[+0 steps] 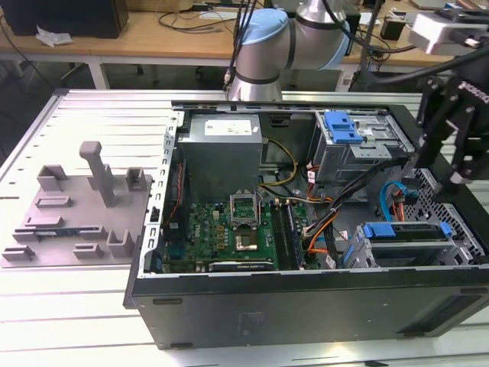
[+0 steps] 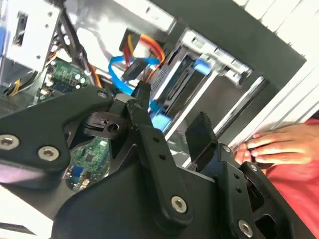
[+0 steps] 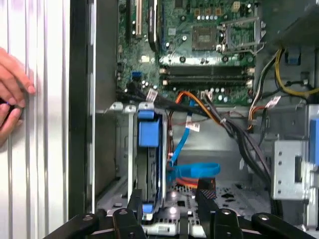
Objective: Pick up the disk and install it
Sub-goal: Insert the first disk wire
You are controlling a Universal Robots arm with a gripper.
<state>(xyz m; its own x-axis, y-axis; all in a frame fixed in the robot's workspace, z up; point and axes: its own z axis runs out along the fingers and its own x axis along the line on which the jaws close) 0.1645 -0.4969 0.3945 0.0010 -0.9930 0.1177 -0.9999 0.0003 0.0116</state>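
The disk [image 1: 405, 246] sits on edge in the drive cage at the case's front corner, on the exterior view's right, with its blue carrier rail [image 1: 403, 230] along the top. In the first wrist view the disk [image 3: 149, 169] lies slotted between the cage walls, with its blue carrier tab [image 3: 148, 132] facing out. The second wrist view shows the disk [image 2: 178, 87] beyond the fingertips. My black gripper [image 1: 447, 172] hangs above that corner of the case. It is open [image 3: 169, 204], its fingers [image 2: 202, 132] spread apart with nothing between them.
A person's hand [image 3: 11, 99] rests on the slatted table [image 1: 61, 306] just outside the case wall [image 1: 306, 306]. Inside are the grey power-supply box [image 1: 224, 153], motherboard [image 1: 229, 233], a blue cable [image 3: 192, 169] and an upper cage with a blue latch [image 1: 341, 126]. A grey fixture plate [image 1: 76, 206] lies on the exterior view's left.
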